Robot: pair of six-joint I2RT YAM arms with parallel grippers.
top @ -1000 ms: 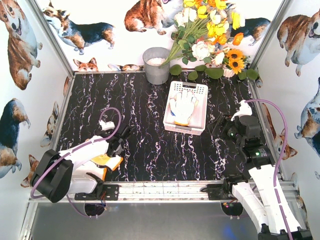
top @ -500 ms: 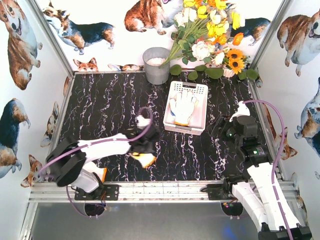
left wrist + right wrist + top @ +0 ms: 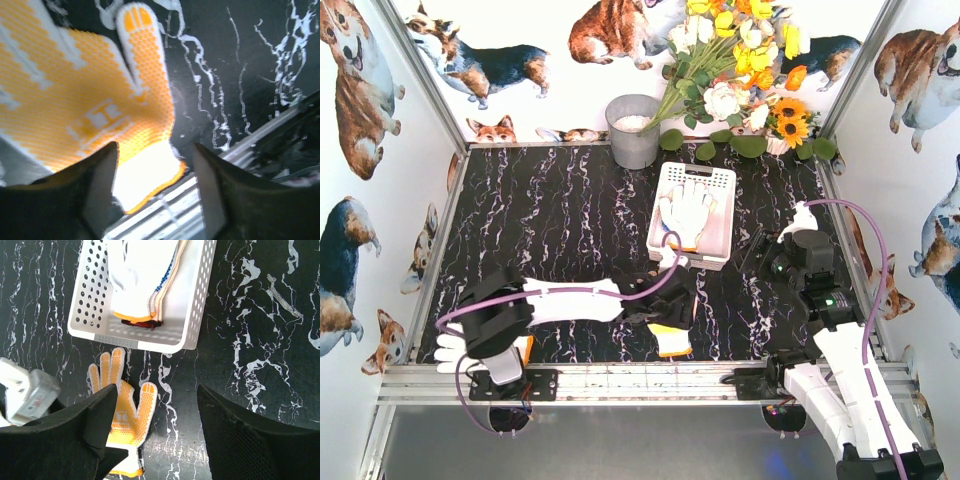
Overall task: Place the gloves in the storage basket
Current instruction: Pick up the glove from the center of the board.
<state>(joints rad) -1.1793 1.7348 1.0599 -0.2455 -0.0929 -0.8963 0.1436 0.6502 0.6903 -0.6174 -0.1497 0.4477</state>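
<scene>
An orange-yellow dotted glove lies flat on the black table just in front of the storage basket, fingers toward it. My left gripper hovers over this glove, jaws open, the white cuff showing between them without contact. The left gripper holds nothing. The basket holds a stack of gloves, white on top. My right gripper stands open to the right of the basket, above the bare table. A white glove lies by the left arm's base.
A grey metal bucket stands at the back, left of a bunch of artificial flowers. An aluminium rail runs along the table's near edge. Printed walls close in the left, right and back sides.
My left arm swung right from the near left corner to the spot before the basket, carrying the orange-yellow glove. Its jaws opened and the glove now lies on the table. The right arm barely moved.
</scene>
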